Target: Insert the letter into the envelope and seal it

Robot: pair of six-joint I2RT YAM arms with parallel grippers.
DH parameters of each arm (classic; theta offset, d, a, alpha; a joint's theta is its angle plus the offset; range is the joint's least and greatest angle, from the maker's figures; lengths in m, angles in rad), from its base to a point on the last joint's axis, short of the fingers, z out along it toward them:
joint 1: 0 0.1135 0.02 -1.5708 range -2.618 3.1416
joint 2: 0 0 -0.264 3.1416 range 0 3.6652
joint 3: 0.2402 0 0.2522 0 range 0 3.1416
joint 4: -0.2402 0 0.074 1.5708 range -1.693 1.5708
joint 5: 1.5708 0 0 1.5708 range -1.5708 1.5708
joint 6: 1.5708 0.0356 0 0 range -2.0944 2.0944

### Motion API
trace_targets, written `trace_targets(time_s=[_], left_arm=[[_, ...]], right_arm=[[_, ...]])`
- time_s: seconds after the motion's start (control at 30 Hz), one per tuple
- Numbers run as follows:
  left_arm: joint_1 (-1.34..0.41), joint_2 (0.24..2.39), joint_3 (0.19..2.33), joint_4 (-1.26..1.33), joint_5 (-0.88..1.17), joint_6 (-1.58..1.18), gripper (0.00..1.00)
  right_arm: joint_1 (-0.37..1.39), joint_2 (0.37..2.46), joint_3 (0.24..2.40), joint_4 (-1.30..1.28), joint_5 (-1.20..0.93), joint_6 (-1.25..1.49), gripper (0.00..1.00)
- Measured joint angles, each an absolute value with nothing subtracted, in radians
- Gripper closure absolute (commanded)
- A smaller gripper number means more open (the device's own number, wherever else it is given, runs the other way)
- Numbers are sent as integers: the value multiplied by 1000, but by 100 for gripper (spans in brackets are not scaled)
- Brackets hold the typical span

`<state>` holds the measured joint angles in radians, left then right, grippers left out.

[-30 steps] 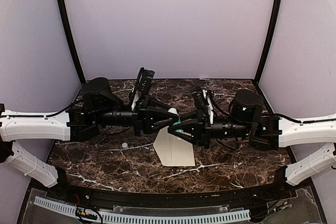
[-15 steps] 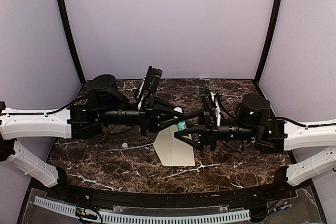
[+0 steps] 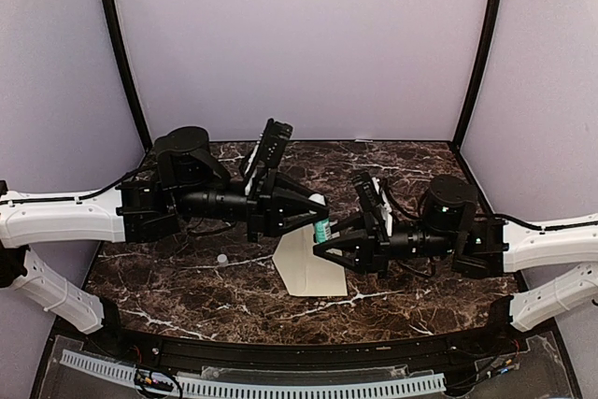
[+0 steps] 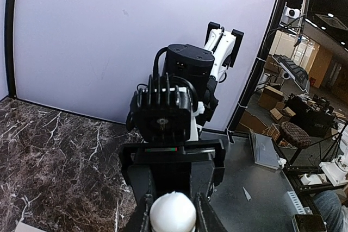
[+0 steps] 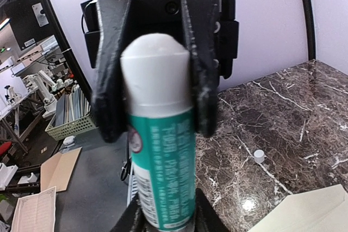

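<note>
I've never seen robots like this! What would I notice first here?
The black left arm and black right arm meet mid-table, their jaws both pinching one teal-and-white plastic glue stick in the air. Under it lies the pale-cream pointed paper envelope on the dark marble table, with a tiny white round cap to its left.

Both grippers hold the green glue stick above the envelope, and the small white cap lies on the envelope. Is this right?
Not quite. The small white cap lies on the marble table, apart from the envelope, as the top external view shows. The left gripper and right gripper do hold the glue stick above it.
</note>
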<state>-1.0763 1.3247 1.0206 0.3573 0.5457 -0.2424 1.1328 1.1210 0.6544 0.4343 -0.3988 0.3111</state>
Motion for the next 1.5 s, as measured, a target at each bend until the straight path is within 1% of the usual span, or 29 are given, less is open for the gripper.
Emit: trace_targets(time_s=[0.1,0.17,0.2,0.23,0.27,0.33,0.4,0.5,0.57,0.7,0.77,0.97,1.0,1.03,1.1,1.17,1.23,1.27,1.33,1.37,1.4,1.43,1.47,1.5], left_arm=[[-1076,1325,1021,354,548,-239,99],[-1076,1325,1021,356,548,-239,95],[-1076,1325,1021,357,549,-239,85],[-1076,1325,1021,358,549,-239,79],[-1076,1325,1021,361,548,-239,68],[-1076,1325,1020,369,548,-240,57],[-1076,1325,1011,390,546,-242,51],[-1076,1324,987,422,550,-249,49],[-1076,1324,968,442,556,-255,49],[-1076,1324,953,469,562,-268,61],[-1076,1324,953,487,565,-271,64],[-1076,1333,953,527,566,-284,66],[-1076,1335,953,530,566,-284,68],[-1076,1339,953,533,566,-286,76],[-1076,1348,953,537,566,-296,81],[-1076,1355,953,545,568,-297,83],[-1076,1357,953,550,567,-300,86],[-1075,1358,953,553,568,-301,95],[-1075,1361,953,554,569,-302,100],[-1075,1361,953,555,568,-303,100],[-1075,1361,953,557,568,-304,100],[-1075,1362,953,560,567,-305,100],[-1076,1362,953,562,566,-307,100],[-1076,1362,953,566,562,-311,100]], right_arm=[[1134,1129,657,439,-405,315,92],[1134,1129,657,441,-405,318,97],[1134,1129,657,443,-405,315,99],[1134,1129,657,444,-404,316,100],[1134,1129,657,447,-404,316,100],[1134,1129,657,454,-403,317,100],[1134,1129,657,465,-400,323,100],[1134,1129,657,483,-393,331,100],[1134,1128,657,495,-390,335,100],[1134,1127,657,514,-385,342,100],[1134,1127,657,521,-385,345,100],[1134,1127,657,532,-383,350,100],[1134,1127,657,532,-381,350,100],[1134,1127,657,531,-381,351,100],[1134,1127,657,532,-380,352,100],[1134,1127,656,529,-378,353,100],[1134,1127,656,531,-378,352,100],[1134,1127,656,530,-378,352,100],[1134,1127,656,529,-377,352,100],[1134,1127,656,529,-377,352,97],[1134,1126,655,528,-376,352,84],[1134,1123,654,527,-374,352,68],[1134,1120,654,525,-369,352,56],[1134,1117,653,524,-364,355,49]])
